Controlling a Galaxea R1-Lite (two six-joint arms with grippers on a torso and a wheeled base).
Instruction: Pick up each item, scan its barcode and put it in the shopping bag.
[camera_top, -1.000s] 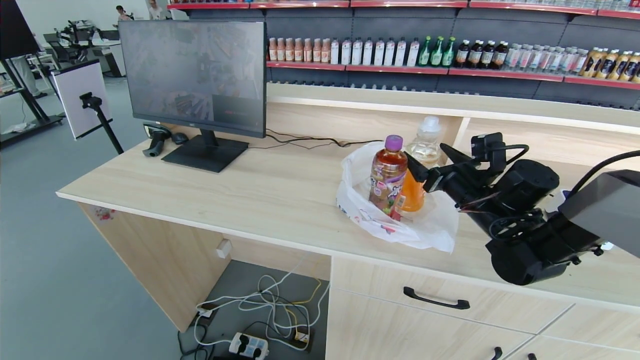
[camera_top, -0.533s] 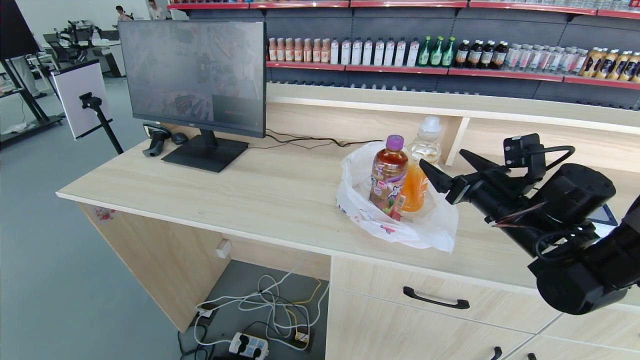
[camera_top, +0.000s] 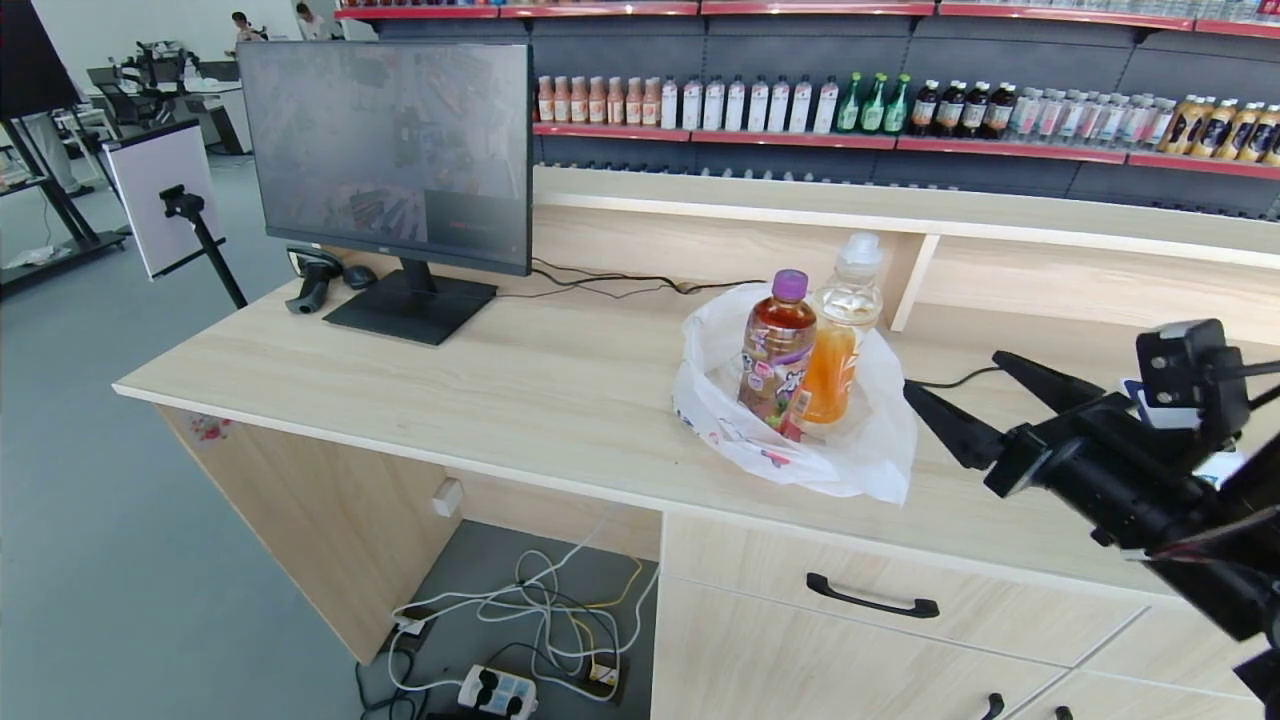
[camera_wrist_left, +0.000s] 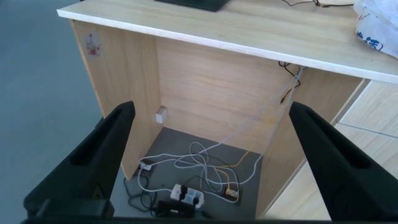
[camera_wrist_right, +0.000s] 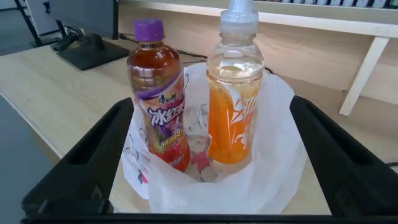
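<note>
A white plastic shopping bag (camera_top: 800, 450) lies open on the wooden counter (camera_top: 520, 370). Two bottles stand upright in it: a purple-capped tea bottle (camera_top: 776, 345) (camera_wrist_right: 159, 127) and a clear-capped orange drink bottle (camera_top: 840, 330) (camera_wrist_right: 234, 93). My right gripper (camera_top: 975, 405) is open and empty, to the right of the bag and apart from it, pointing at the bottles (camera_wrist_right: 205, 168). My left gripper (camera_wrist_left: 205, 155) hangs open and empty below the counter's edge, facing the floor and cables.
A monitor (camera_top: 390, 150) stands at the counter's back left with a handheld barcode scanner (camera_top: 312, 280) beside it. Shelves of bottles (camera_top: 900, 105) line the back wall. Drawers (camera_top: 870, 600) sit under the counter; a power strip and cables (camera_top: 500, 685) lie on the floor.
My right gripper has drawn back to the right, away from the orange drink bottle, which now stands free in the bag. The bag and bottles have not moved.
</note>
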